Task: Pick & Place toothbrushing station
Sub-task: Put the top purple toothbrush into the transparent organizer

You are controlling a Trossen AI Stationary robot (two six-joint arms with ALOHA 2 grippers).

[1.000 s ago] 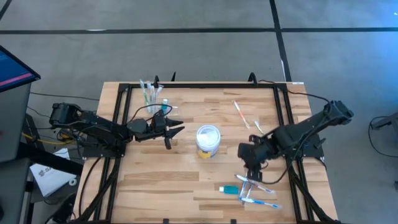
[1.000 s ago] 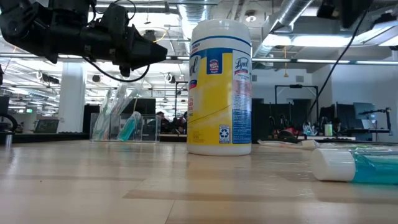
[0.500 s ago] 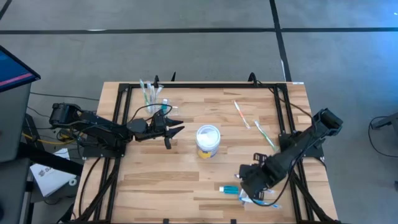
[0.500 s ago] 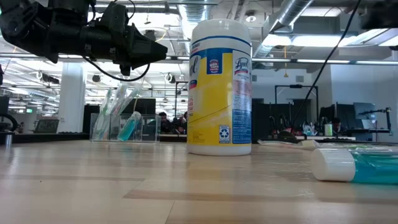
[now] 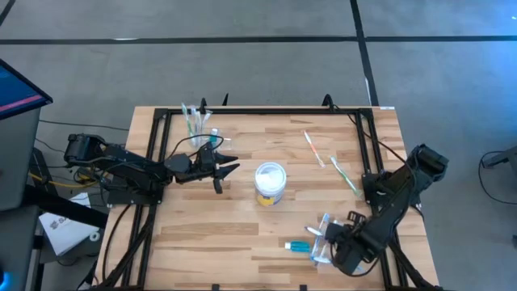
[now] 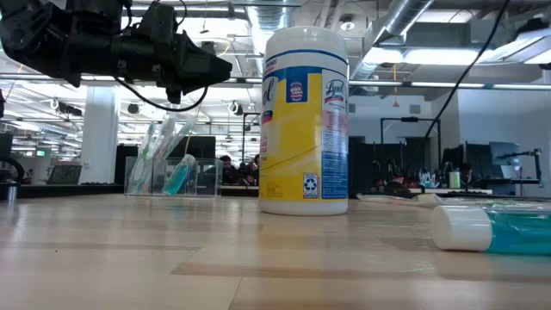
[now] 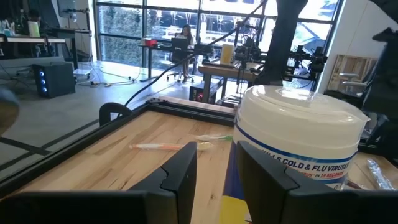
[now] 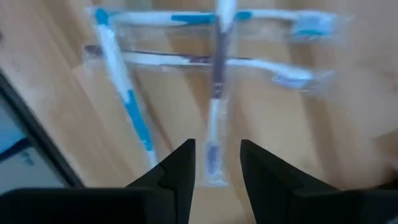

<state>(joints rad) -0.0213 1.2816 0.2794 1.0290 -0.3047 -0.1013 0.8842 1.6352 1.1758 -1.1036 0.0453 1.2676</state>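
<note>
The toothbrushing station (image 5: 198, 124), a see-through stand with toothbrushes upright in its cups, rests on its base at the table's far left; it also shows in the low view (image 6: 170, 175). My left gripper (image 5: 226, 167) hovers level and open between the station and the white-topped tub (image 5: 270, 183), pointing at the tub (image 7: 297, 142). My right gripper (image 5: 338, 246) points down, open, above several wrapped toothbrushes (image 8: 211, 93) lying flat near the front right (image 5: 321, 245). It touches none of them.
A teal toothpaste tube (image 5: 297, 245) lies next to the wrapped toothbrushes and shows in the low view (image 6: 491, 229). Two loose toothbrushes (image 5: 313, 148) (image 5: 343, 176) lie at the far right. A black frame rail (image 5: 258, 111) runs along the table's far edge.
My right gripper has swung toward the table's near edge and sunk lower, rolling about its own axis, and now hangs over the wrapped toothbrushes. Left arm and all objects have kept still.
</note>
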